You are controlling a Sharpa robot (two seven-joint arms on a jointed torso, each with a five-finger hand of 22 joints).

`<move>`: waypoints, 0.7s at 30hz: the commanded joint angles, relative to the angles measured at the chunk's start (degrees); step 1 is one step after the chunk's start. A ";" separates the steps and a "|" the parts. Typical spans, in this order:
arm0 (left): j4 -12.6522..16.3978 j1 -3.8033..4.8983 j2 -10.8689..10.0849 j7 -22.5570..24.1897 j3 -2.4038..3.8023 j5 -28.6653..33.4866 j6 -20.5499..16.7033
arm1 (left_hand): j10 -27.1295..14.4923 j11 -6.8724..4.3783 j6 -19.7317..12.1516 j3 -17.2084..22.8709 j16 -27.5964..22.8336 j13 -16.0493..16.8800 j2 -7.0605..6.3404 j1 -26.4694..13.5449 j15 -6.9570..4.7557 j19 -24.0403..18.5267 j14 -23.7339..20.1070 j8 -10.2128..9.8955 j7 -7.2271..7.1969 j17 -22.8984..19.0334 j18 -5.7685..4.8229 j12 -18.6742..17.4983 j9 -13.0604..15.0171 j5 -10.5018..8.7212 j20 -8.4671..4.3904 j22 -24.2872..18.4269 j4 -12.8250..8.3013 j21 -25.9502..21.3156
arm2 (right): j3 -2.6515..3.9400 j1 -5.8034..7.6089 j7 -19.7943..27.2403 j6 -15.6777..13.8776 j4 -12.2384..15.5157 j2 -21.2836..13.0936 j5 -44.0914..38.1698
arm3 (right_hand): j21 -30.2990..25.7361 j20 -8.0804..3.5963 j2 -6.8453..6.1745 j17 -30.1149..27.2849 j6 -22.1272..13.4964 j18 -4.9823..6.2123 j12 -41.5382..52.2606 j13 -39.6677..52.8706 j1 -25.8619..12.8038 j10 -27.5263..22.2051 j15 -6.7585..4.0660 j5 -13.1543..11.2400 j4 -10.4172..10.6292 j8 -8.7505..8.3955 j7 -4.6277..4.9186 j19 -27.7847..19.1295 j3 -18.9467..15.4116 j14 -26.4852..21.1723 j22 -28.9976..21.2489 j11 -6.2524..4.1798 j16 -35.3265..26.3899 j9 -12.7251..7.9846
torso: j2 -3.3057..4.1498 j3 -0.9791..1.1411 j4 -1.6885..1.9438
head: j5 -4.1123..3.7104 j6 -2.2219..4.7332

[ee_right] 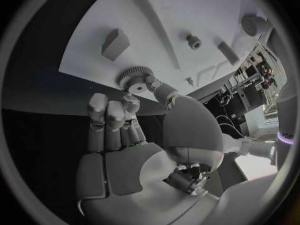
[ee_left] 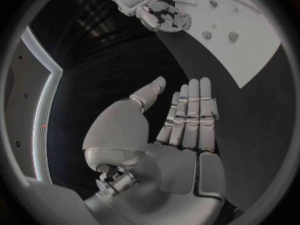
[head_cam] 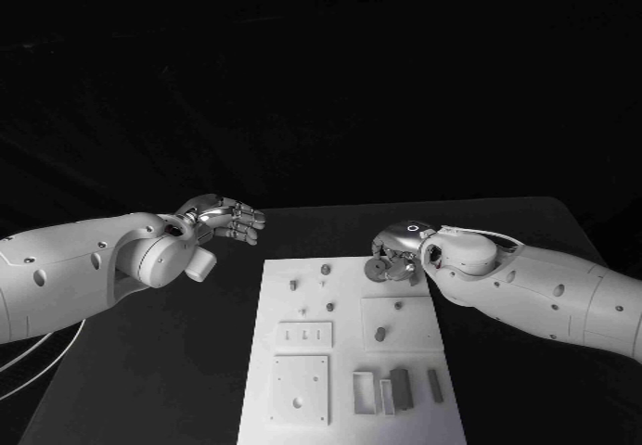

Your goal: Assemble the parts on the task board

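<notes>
One gear btwn right-hand fingertips.

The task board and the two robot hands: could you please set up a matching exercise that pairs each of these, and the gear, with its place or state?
Things:
1. left robot hand
2. right robot hand
3. gear
4. task board

Places or states:
A. pinched between fingertips
B. lies flat in the middle of the table
C. fingers straight, holding nothing
D. holds a part near the board's far corner

Pairs: 1-C, 2-D, 3-A, 4-B
</notes>
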 commanded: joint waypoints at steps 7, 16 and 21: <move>0.26 0.06 -0.10 0.34 0.05 -0.30 0.76 | 0.58 0.02 0.47 0.11 -0.31 0.09 -0.34 -0.19 0.12 -0.03 0.48 -0.38 0.35 0.10 0.62 -0.24 -0.07 0.20 -0.44 0.11 0.29 -0.30 | -0.22 -1.29 0.63 0.96 -0.99 0.72 -1.93 | 0.61 -0.09 1.39 0.25 1.14 3.61 0.59 -0.25 0.15 -0.94 -0.03 0.08 -1.16 0.23 0.11 -0.45 -0.19 0.01 1.21 0.70 0.26 0.03 | 0.03 0.02 0.10 | 0.22 -0.44; 0.28 0.06 -0.17 0.38 0.05 -0.42 0.69 | 0.60 0.01 0.49 0.12 -0.34 0.10 -0.32 -0.17 0.12 -0.03 0.48 -0.39 0.34 0.13 0.63 -0.26 -0.07 0.20 -0.45 0.12 0.27 -0.31 | -0.36 -1.39 0.75 -0.14 -0.55 0.58 -4.40 | 1.20 -0.09 3.22 0.46 4.81 3.61 1.24 -0.87 1.00 -0.66 0.26 0.08 -3.44 1.40 0.34 -0.68 0.01 0.30 1.14 0.92 0.27 0.55 | -0.05 0.02 -0.08 | 0.40 -0.74; 0.23 0.06 -0.10 0.33 0.05 -0.43 0.56 | 0.62 0.01 0.50 0.14 -0.36 0.10 -0.29 -0.16 0.11 -0.02 0.49 -0.38 0.34 0.15 0.63 -0.27 -0.06 0.20 -0.45 0.13 0.27 -0.31 | -0.40 -1.40 0.68 -0.23 -0.22 0.67 -4.72 | 1.45 -0.03 5.64 0.54 6.53 3.61 1.40 -1.38 1.57 -0.60 -0.02 0.07 -5.42 1.71 -0.07 -0.90 0.13 0.35 1.11 0.50 0.15 0.78 | -0.07 0.08 -0.10 | 0.41 -0.70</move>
